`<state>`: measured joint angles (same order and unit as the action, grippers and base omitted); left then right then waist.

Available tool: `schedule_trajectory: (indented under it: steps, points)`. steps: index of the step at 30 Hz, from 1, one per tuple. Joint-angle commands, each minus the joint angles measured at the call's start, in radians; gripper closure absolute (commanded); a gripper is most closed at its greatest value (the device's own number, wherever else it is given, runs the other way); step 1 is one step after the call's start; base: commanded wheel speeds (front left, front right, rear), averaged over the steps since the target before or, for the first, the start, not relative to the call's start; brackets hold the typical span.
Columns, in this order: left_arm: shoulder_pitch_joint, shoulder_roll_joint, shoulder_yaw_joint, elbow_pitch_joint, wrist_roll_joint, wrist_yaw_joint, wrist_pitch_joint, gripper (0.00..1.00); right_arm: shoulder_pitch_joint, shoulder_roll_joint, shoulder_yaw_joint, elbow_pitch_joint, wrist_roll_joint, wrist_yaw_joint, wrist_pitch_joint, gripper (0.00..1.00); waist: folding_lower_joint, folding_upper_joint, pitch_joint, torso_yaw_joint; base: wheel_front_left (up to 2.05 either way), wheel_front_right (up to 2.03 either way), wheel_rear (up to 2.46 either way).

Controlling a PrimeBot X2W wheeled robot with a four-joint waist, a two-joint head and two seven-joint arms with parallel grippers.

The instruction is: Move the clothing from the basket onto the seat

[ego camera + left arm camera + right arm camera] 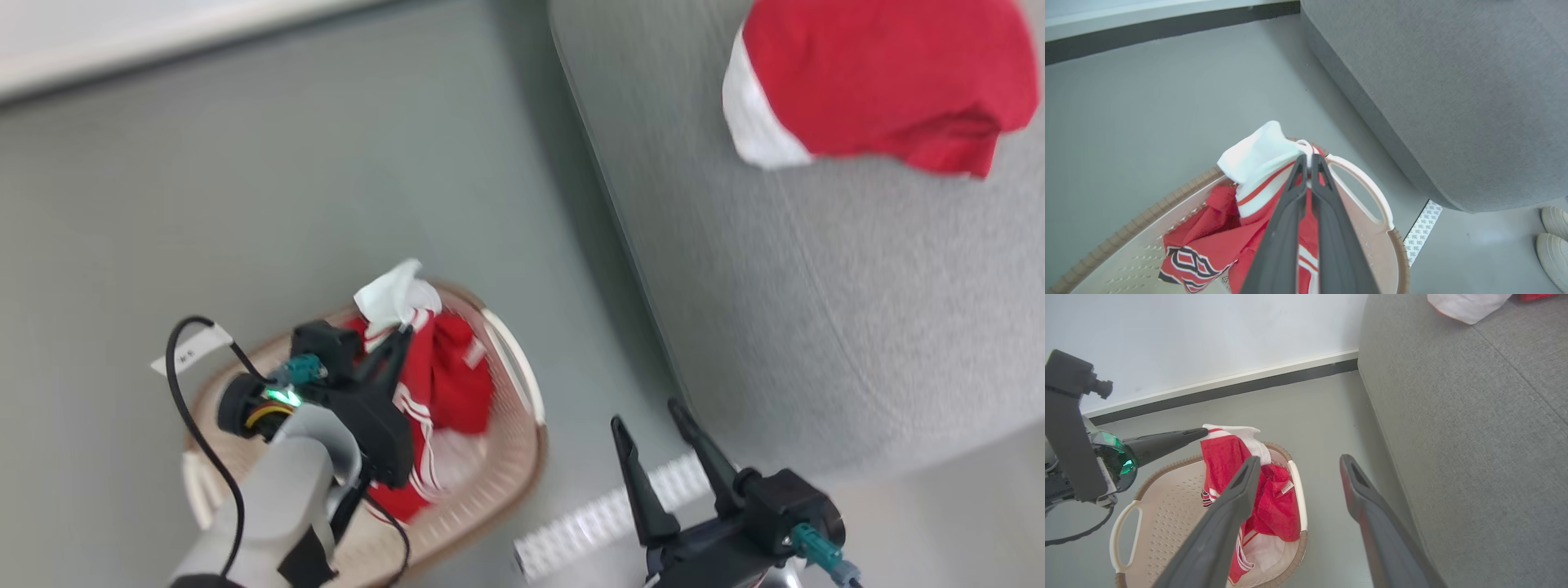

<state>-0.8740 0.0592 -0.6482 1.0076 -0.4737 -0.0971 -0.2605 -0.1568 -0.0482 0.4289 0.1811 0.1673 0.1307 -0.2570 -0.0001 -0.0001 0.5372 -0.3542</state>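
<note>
- Where the two fingers of the left gripper [1308,157] meet at their tips, they are pressed together on the white band of the lifted garment [1257,159], with no gap between them.
- That garment is bright red soft fabric with a broad white band crossed by a thin red stripe. Below the fingertips it hangs in folds into the basket [1367,192], showing white stripes, a small white tag and a black-and-white patterned trim.
- The basket is cream-white and perforated, with a brown rim band. One slot handle sits just right of the left fingertips.
- The right gripper [645,412] holds nothing. Its fingers stand wide apart over the floor, between the basket and the seat [857,310].
- The other garment [882,73], red with a white band, lies on the grey woven seat, well beyond the right fingertips.
- The left wrist view adds a pair of pale shoes [1553,237] on the floor far to the right of the fingers, and the printed pattern on a white strip [1423,230] by the seat's base.
- The right wrist view adds a white wall [1208,335] and dark skirting [1229,388] beyond the fingers, and the basket's second handle [1126,535]. It also shows the left gripper side-on, with the pinched band above the rim.
</note>
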Motion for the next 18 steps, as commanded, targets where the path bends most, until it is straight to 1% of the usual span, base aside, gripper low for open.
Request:
schedule_trajectory:
  steps: [1, 5, 9, 14, 18]
  points:
    - [0.041, -0.01, -0.006, -0.023, -0.021, 0.005, 0.002, 1.0, 0.023, -0.004, 0.003, 0.016, -0.003, 0.0, 0.008, 0.0, 0.0001, 0.0001, -0.299, 0.179, 0.0, 0.0, 0.0]
    - [0.077, -0.011, -0.012, -0.109, -0.064, 0.012, 0.015, 1.0, 0.05, -0.009, -0.001, 0.029, 0.015, 0.0, 0.024, 0.0, 0.0001, 0.0001, -0.393, 0.226, 0.0, 0.0, 0.0]
    - [0.122, -0.01, -0.04, -0.216, -0.106, 0.03, 0.037, 1.0, 0.077, -0.02, 0.007, 0.031, 0.031, 0.0, 0.045, 0.0, 0.0001, 0.0001, -0.472, 0.268, 0.0, 0.0, 0.0]
    - [0.151, -0.01, -0.066, -0.336, -0.128, 0.069, 0.069, 1.0, 0.108, -0.033, 0.007, 0.015, 0.04, 0.0, 0.067, 0.0, 0.0001, 0.0001, -0.545, 0.314, 0.0, 0.0, 0.0]
    - [0.137, -0.003, -0.069, -0.428, -0.126, 0.095, 0.096, 1.0, 0.121, -0.035, 0.002, -0.002, 0.04, 0.0, 0.08, 0.0, 0.0001, 0.0001, -0.576, 0.345, 0.0, 0.0, 0.0]
